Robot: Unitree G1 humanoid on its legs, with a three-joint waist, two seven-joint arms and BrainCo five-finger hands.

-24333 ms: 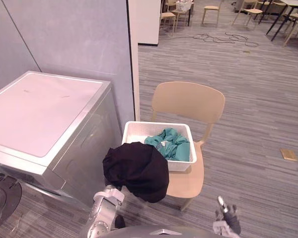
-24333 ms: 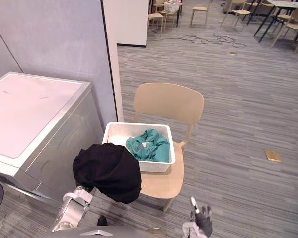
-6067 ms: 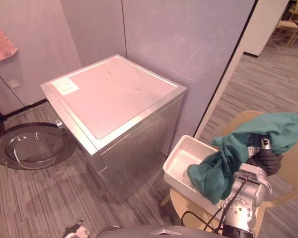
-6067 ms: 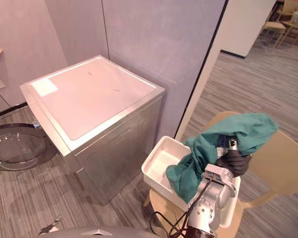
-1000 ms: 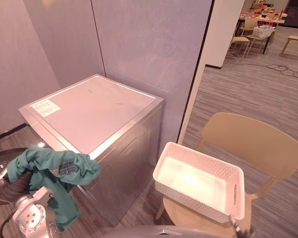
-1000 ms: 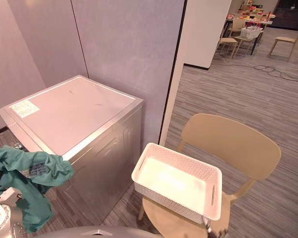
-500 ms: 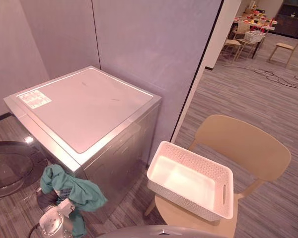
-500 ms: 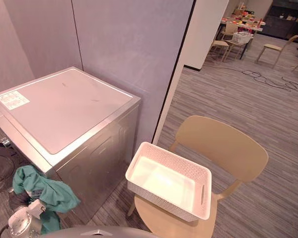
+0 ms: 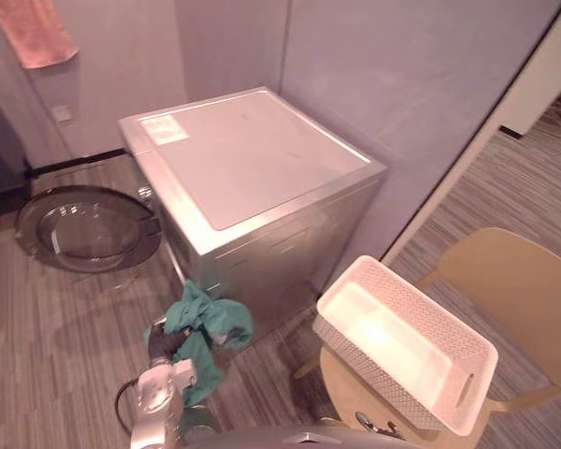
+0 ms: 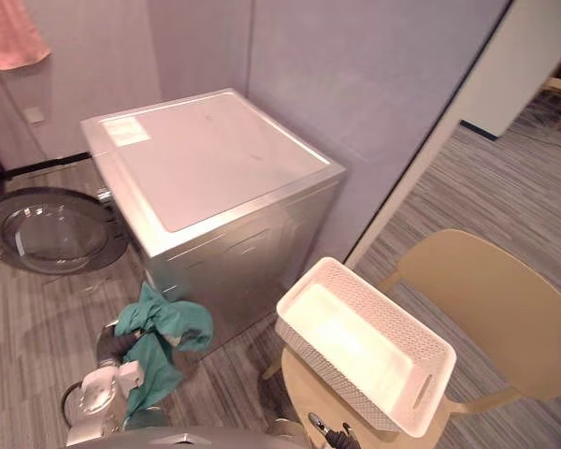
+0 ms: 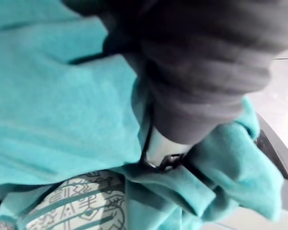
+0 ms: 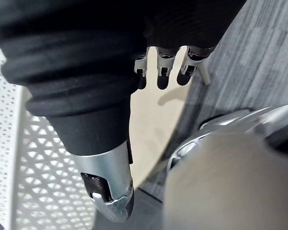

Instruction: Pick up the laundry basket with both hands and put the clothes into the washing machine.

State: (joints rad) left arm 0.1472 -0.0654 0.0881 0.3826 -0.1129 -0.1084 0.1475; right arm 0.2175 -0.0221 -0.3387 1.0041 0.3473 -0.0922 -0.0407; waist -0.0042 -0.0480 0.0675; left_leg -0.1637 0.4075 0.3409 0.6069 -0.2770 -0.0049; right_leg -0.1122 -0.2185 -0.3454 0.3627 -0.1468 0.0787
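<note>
Your left hand (image 9: 166,344) low before washing machine (image 9: 252,159), clenched on bunched teal garment (image 9: 210,318), round door (image 9: 89,229) swung open alongside. Your right hand (image 12: 164,67) relaxed, fingers straight, nothing held, beside empty white laundry basket (image 9: 393,337) on wooden chair (image 9: 524,290).

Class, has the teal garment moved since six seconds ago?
Yes. The teal garment has gone from above the basket to the washing machine's front corner, on the left hand.
</note>
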